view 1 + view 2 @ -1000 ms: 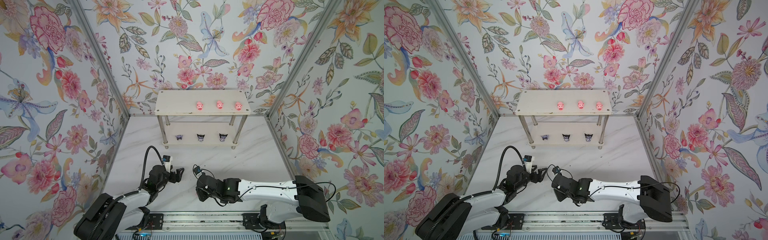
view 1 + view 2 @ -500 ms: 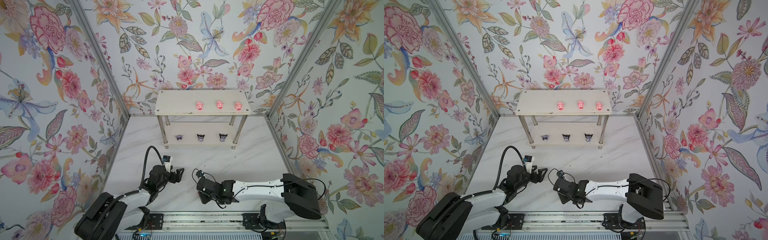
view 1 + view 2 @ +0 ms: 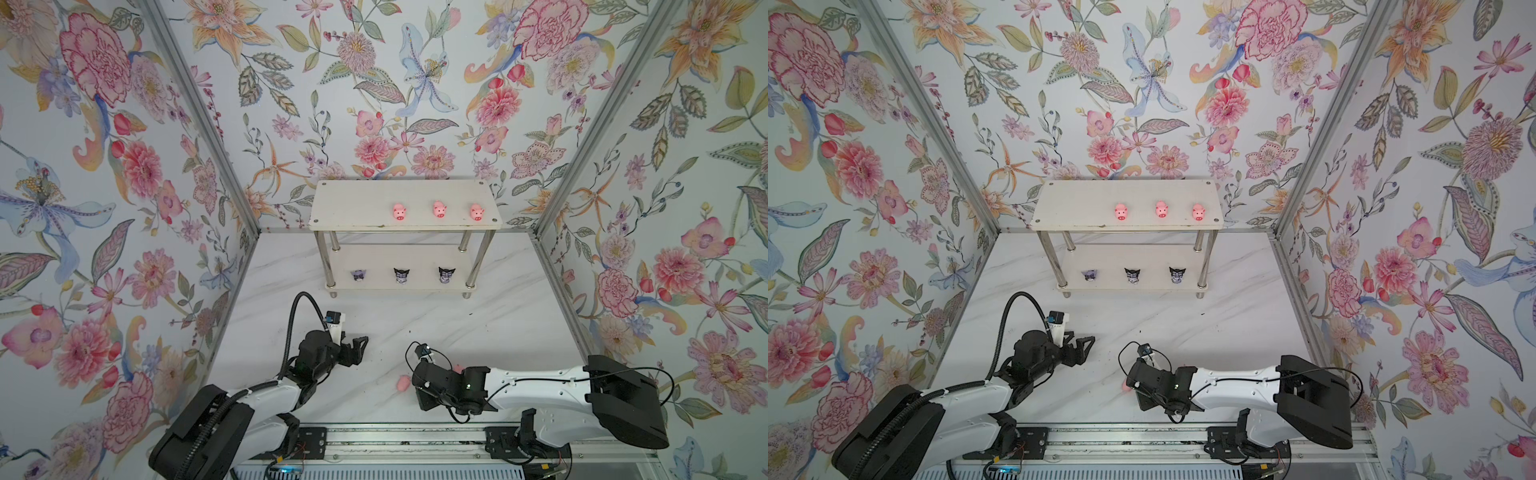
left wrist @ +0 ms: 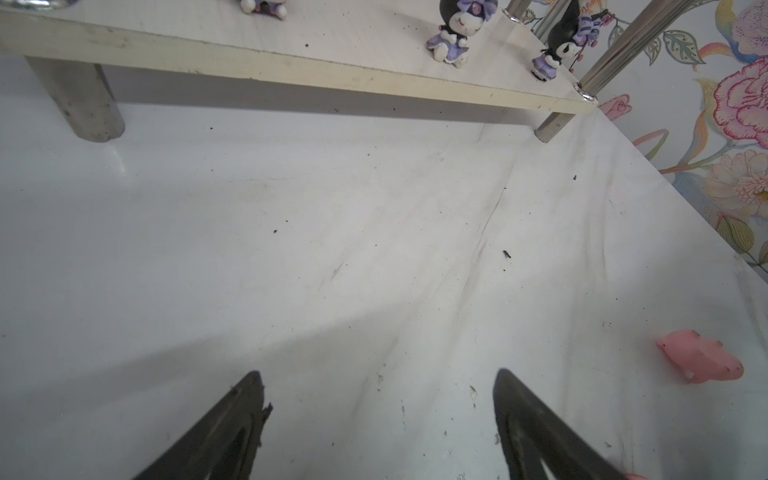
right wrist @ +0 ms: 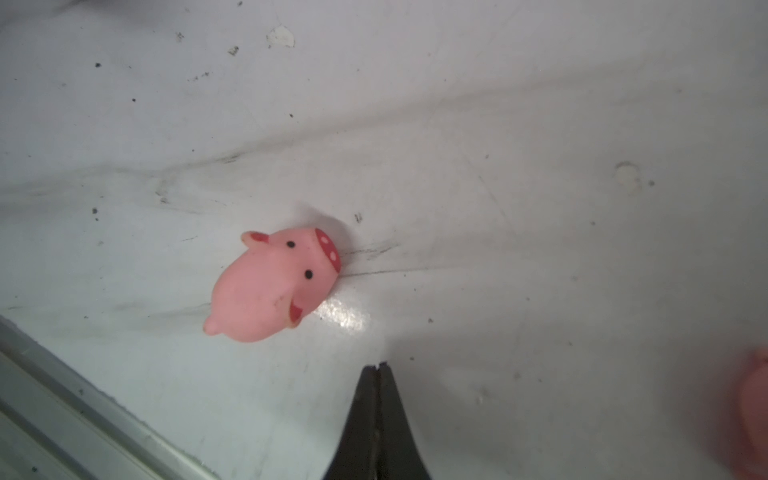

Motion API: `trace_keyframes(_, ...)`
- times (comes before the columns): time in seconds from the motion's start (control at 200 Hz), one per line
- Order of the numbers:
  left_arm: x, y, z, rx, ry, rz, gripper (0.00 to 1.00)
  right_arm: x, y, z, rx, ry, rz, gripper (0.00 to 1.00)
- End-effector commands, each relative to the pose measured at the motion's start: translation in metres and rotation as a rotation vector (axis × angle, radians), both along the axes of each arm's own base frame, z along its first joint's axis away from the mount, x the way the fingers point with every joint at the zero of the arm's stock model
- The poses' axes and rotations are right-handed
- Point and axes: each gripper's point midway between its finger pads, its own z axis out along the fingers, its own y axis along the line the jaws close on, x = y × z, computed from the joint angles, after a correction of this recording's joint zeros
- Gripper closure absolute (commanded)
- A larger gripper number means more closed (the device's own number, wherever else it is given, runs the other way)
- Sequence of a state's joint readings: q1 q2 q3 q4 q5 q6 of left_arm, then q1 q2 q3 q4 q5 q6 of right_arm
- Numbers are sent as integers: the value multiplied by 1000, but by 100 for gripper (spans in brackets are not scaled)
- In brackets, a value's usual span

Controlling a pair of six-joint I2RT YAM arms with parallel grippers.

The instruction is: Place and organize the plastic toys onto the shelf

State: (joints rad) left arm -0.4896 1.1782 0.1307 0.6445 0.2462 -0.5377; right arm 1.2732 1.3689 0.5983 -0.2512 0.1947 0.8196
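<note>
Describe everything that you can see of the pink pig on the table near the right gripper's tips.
The pink pig is a tiny rounded figure, apparently of soft, matte plastic. It has two black dot eyes, a red snout with white dots, red-lined ears and a small nub at its rear. It rests on the white table, its snout turned sideways to the shut right gripper, which is close by but does not touch it.
</note>
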Motion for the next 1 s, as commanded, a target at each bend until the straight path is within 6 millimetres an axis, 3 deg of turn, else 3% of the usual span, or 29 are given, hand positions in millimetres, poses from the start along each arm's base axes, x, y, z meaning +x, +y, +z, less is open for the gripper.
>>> trace_keyframes(0.0,2,1,3,18,-22,7,13,-2,4,0,-16,1,25,100)
trace_keyframes(0.13,2,1,2,21,-21,7,13,-8,20,-8,-48,4,75,100)
trace_keyframes(0.245,2,2,3,21,-25,9,13,-14,46,-13,-25,17,125,100)
trace_keyframes(0.375,2,2,3,22,-23,7,13,-6,73,-12,6,-14,146,100)
trace_keyframes(0.54,3,1,4,21,-28,7,13,30,94,5,24,-127,85,100)
trace_keyframes(0.716,3,2,3,29,-27,10,12,44,133,40,132,-184,128,100)
trace_keyframes(0.836,3,4,4,35,-31,14,12,47,127,62,168,-218,127,99)
trace_keyframes(0.996,3,4,4,36,-35,12,13,51,81,81,164,-275,80,86)
